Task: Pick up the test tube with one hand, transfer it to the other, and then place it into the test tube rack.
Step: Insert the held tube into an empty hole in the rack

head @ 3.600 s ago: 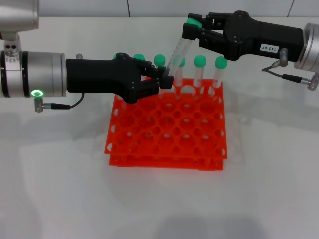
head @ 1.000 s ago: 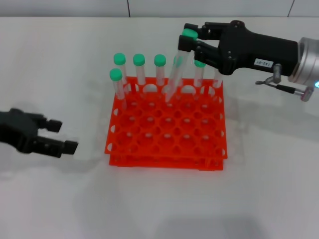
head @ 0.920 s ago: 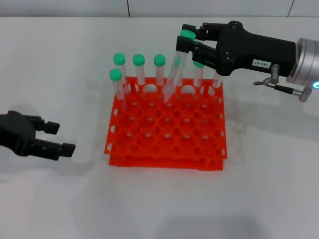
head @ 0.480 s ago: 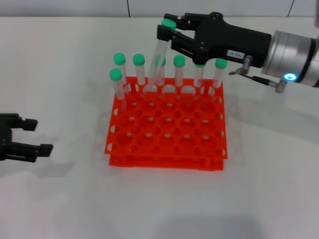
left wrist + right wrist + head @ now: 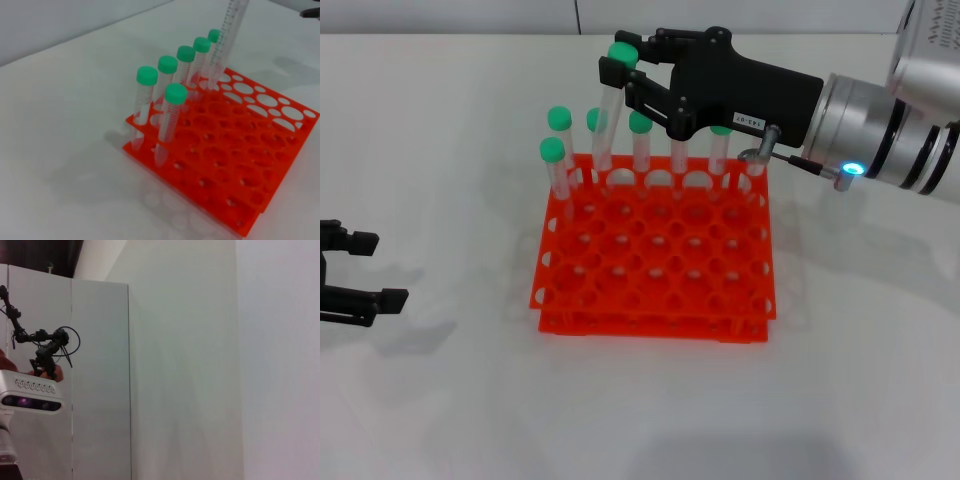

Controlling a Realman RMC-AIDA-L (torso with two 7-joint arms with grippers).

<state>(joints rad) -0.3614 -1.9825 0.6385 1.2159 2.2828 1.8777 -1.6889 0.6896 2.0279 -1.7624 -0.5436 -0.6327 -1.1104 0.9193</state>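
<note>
At the upper centre of the head view, the right gripper is closed on the tube by its green cap, above the rack's back row. The tube leans, so it should be brought upright over a free hole, then lowered slowly. The left gripper waits at the left edge, fingers apart, holding nothing.
</note>
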